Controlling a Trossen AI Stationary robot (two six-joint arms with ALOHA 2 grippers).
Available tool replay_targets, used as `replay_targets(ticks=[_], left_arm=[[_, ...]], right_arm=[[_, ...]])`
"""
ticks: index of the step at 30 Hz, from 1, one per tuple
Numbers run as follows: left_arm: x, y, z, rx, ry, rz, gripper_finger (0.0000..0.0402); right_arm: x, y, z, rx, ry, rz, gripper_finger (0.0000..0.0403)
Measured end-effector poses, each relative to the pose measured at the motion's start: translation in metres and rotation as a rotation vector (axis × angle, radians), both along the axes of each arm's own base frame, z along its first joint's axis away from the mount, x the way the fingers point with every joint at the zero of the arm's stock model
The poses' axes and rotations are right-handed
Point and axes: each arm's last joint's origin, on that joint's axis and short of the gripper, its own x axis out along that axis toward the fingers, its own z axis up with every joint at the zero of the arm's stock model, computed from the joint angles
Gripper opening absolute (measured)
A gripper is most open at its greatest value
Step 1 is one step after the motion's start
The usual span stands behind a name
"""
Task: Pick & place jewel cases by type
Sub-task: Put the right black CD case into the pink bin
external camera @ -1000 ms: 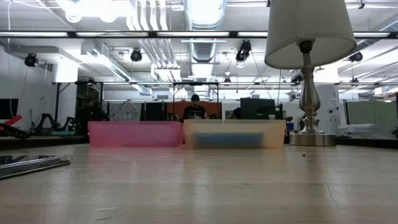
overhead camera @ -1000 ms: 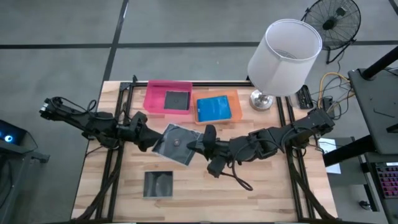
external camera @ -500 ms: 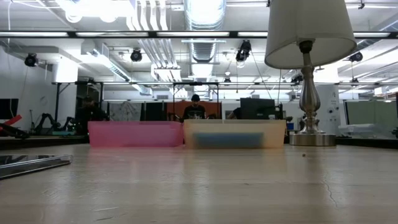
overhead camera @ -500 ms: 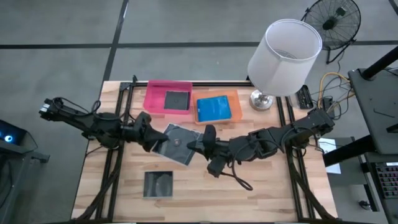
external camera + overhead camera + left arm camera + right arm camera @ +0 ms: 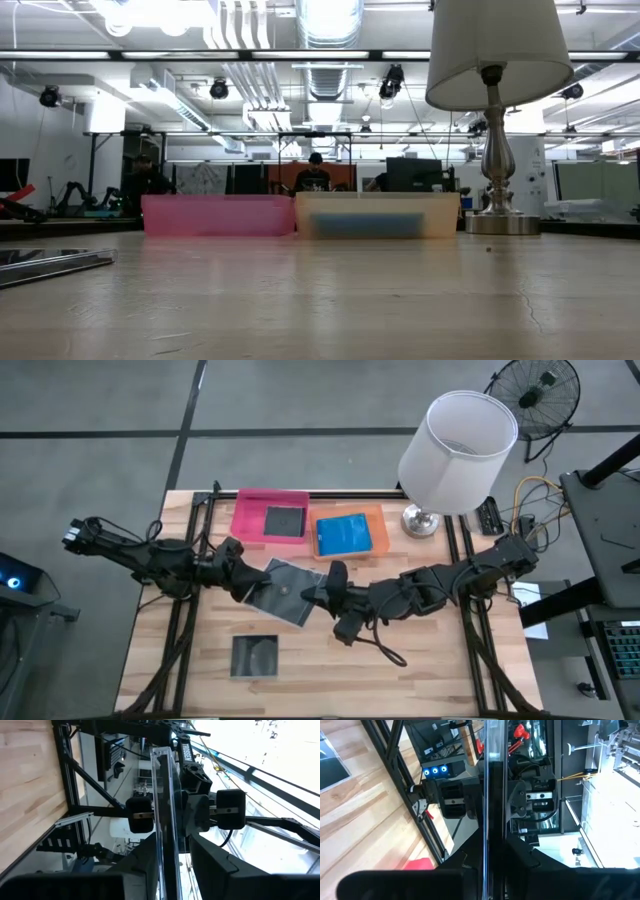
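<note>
A dark, glossy square jewel case (image 5: 283, 592) hangs above the middle of the table between my two grippers. My left gripper (image 5: 250, 578) is still closing on its left edge and my right gripper (image 5: 315, 592) is shut on its right edge. Both wrist views look along the case edge-on (image 5: 164, 810) (image 5: 492, 795). A second dark case (image 5: 255, 655) lies flat near the table's front left and also shows in the low view (image 5: 50, 262). Another dark case (image 5: 285, 520) lies in the pink tray (image 5: 250, 510). A blue case (image 5: 343, 535) lies in the orange tray (image 5: 378, 520). My left gripper is closing on the case's left edge (image 5: 165, 845) with its two fingers, one finger (image 5: 145, 865) beside each flat face. The fingers come in about level from the table's left. My right gripper pinches the opposite, right edge (image 5: 492, 837), one finger (image 5: 517, 855) on each face, coming about level from the table's right. The case hangs clear of the table between the two.
A lamp with a white shade (image 5: 458, 450) and a metal base (image 5: 422, 520) stands at the back right. Black frame rails (image 5: 200, 530) run along both sides of the table. Bare wood (image 5: 420, 660) lies at the front right.
My left gripper has crept a little toward the held case and its fingers are still closing on the case's left edge. The case and my right gripper have stayed where they were.
</note>
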Motion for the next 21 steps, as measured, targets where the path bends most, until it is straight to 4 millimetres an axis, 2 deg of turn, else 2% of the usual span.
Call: replay_targets(ticks=[6,16,21], left_arm=[[0.0026,-0.0009,-0.0018,0.010,0.010,0.001,0.0073],[0.0023,-0.0006,-0.0002,0.023,-0.004,0.005,0.0022],[0.0017,0.0003,0.0021,0.058,-0.030,0.017,0.0017]], right_arm=[[0.0010,-0.0027,0.0000,0.000,0.000,-0.007,0.0040],[0.0019,-0.0050,-0.0001,-0.004,0.002,-0.013,0.0038],[0.0021,-0.0059,0.0001,-0.043,0.005,-0.012,0.0038]])
